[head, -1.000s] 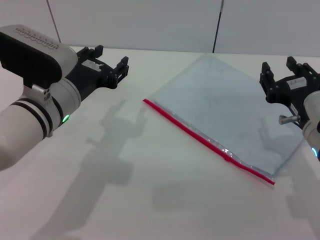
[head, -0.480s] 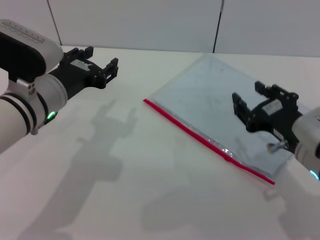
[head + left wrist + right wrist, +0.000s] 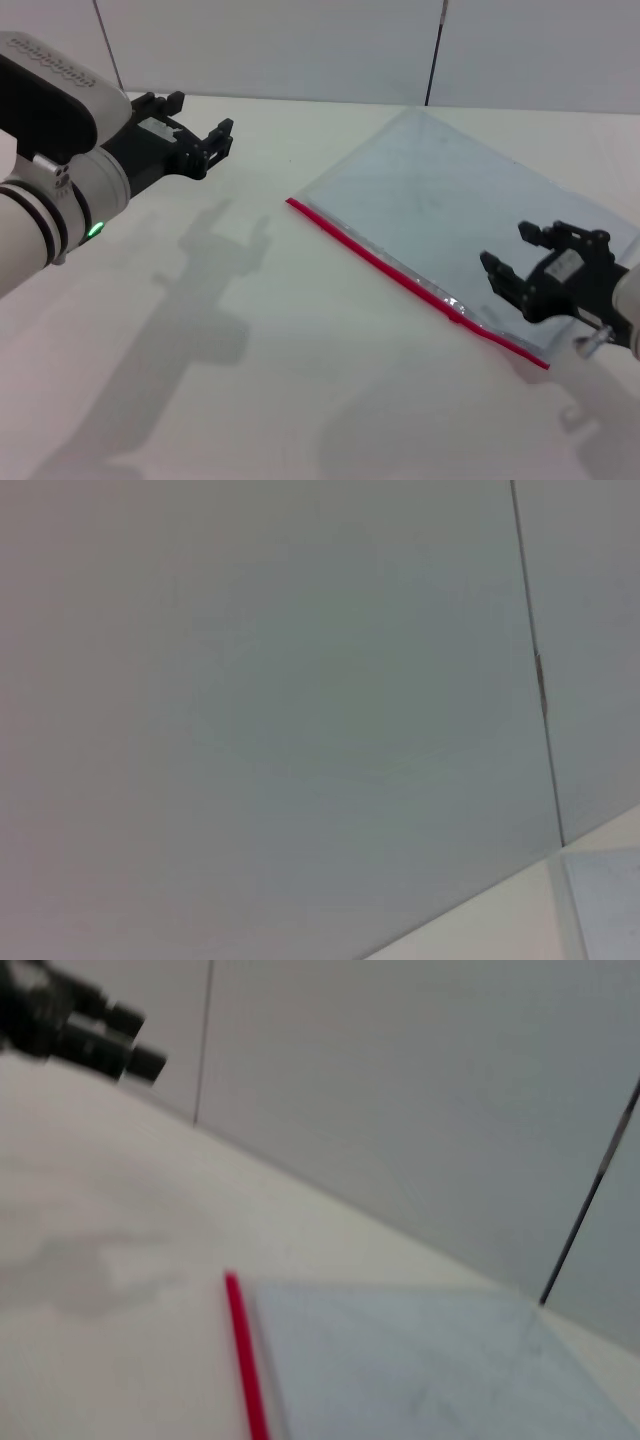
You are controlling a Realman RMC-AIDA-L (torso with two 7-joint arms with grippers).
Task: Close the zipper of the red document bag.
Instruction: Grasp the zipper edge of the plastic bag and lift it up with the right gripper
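The red document bag lies flat on the white table, a pale blue-grey translucent pouch. Its zipper is a thin red strip along the near long edge, with a small pale slider toward the right end. My right gripper hangs open low over the bag's near right corner, just behind the slider, holding nothing. My left gripper is open and held up at the far left, well away from the bag. The right wrist view shows the zipper, the bag and the left gripper far off.
A grey panelled wall runs behind the white table. The left wrist view shows mostly wall and a small table corner.
My right gripper has come down and forward from the far right edge to just above the bag's near right corner. The left arm drew back slightly to the left.
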